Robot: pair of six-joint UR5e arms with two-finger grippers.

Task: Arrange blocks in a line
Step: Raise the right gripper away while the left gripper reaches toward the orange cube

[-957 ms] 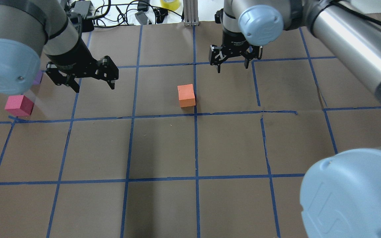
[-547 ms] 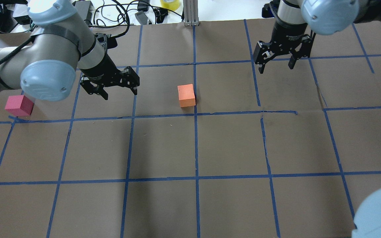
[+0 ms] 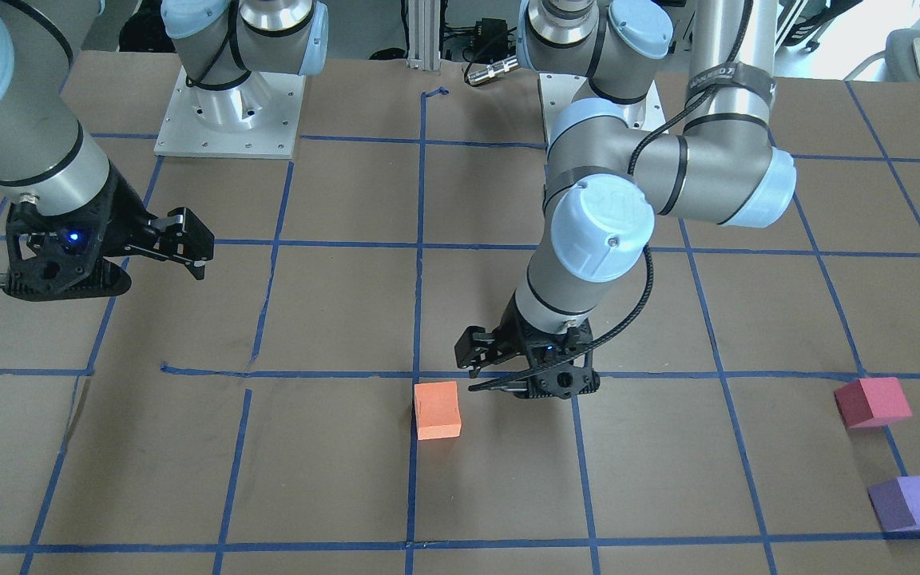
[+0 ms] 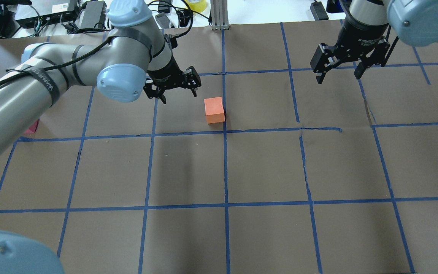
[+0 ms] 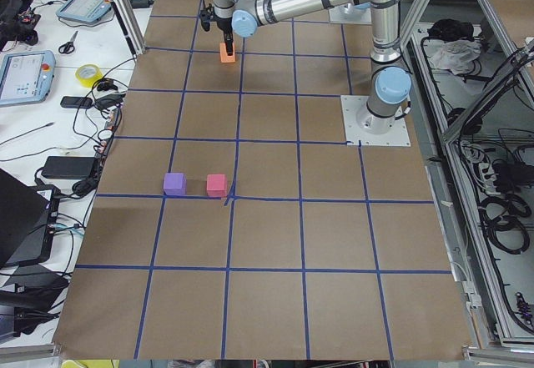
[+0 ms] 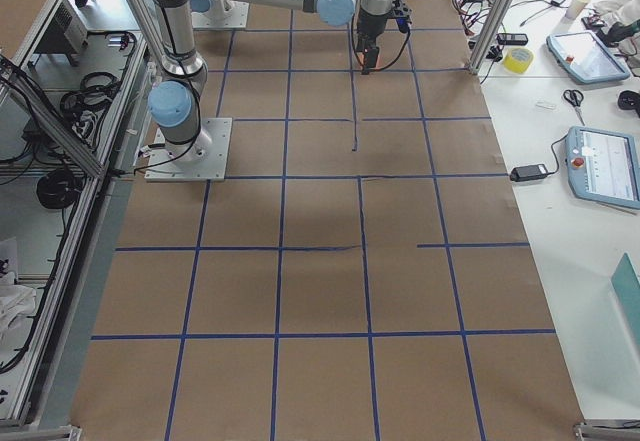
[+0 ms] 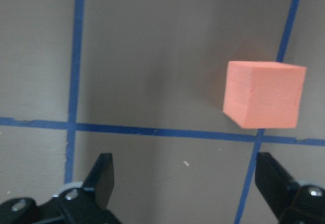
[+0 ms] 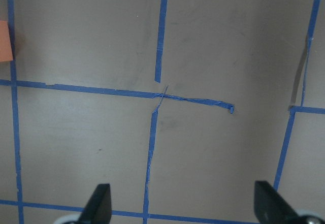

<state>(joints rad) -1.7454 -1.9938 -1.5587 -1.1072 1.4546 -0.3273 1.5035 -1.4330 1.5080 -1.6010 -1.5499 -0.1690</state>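
The orange block (image 4: 214, 110) sits on the brown grid paper beside a blue tape line, and also shows in the front view (image 3: 437, 410) and the left wrist view (image 7: 264, 94). My left gripper (image 4: 180, 96) is open and empty, hovering just left of and behind it, apart from it. The pinkish-red block (image 3: 871, 402) and the purple block (image 3: 911, 503) sit close together far off on my left side. In the overhead view my left arm hides the purple block and most of the pinkish-red one (image 4: 32, 127). My right gripper (image 4: 338, 78) is open and empty, high at the far right.
Blue tape (image 4: 226, 167) divides the brown paper (image 4: 264, 167) into large squares. Cables, power bricks and a yellow tape roll (image 4: 196, 4) lie beyond the far edge. An aluminium post (image 4: 219, 15) stands at the far middle edge.
My left gripper has moved right, from near the pinkish-red block to just beside the orange block. My right gripper has moved right, away from the middle. Both stay open. No block has moved.
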